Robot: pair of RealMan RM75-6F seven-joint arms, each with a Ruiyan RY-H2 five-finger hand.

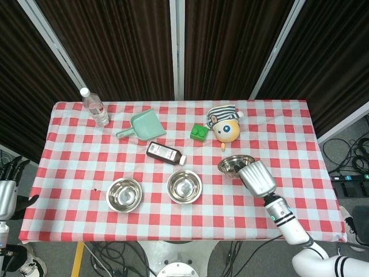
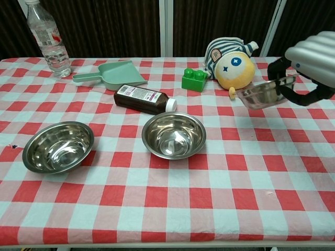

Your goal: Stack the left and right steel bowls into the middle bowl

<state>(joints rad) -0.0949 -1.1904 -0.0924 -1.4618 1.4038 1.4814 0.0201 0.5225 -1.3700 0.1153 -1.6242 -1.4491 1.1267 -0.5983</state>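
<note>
Three steel bowls are in play. The middle bowl (image 1: 184, 186) (image 2: 174, 135) sits on the checkered table near the front. The left bowl (image 1: 124, 194) (image 2: 57, 146) rests on the cloth to its left. My right hand (image 1: 256, 178) (image 2: 309, 61) holds the right bowl (image 1: 233, 165) (image 2: 260, 95) by its rim, lifted clear of the table and tilted, to the right of the middle bowl. My left hand (image 1: 6, 190) hangs off the table's left edge with fingers spread and nothing in it.
A brown bottle (image 1: 165, 153) (image 2: 143, 99) lies just behind the middle bowl. A green scoop (image 1: 142, 125), water bottle (image 1: 95, 107), green block (image 1: 199, 133) and plush toy (image 1: 223, 126) (image 2: 231, 61) stand further back.
</note>
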